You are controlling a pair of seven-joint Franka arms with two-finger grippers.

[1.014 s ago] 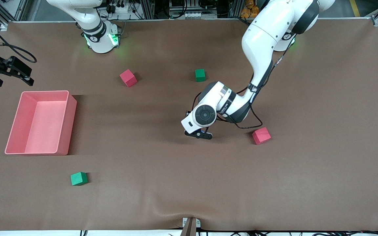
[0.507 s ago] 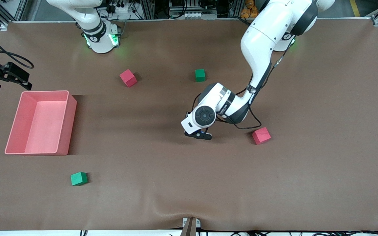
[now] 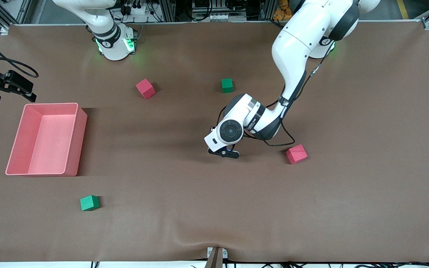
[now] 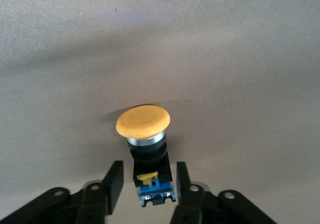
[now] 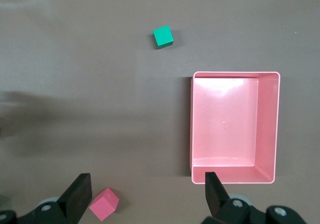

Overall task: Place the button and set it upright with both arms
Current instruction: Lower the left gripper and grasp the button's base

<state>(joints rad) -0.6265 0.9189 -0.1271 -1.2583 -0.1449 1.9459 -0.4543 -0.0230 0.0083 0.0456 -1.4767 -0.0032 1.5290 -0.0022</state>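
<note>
- Left end effector (image 4: 146, 184) is down at mid-table, its fingers (image 4: 113, 181) flanking the push-button (image 4: 145, 144); whether they grip, I cannot tell.
- Right end effector (image 5: 145, 194) waits released above the pink bin (image 5: 234, 126).
- Placing and uprighting remain.

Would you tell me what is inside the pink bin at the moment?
The pink bin shows only its own bare pink floor in the right wrist view and the front view. Nothing in it is covered, as the right gripper hangs open above the table beside it.
</note>
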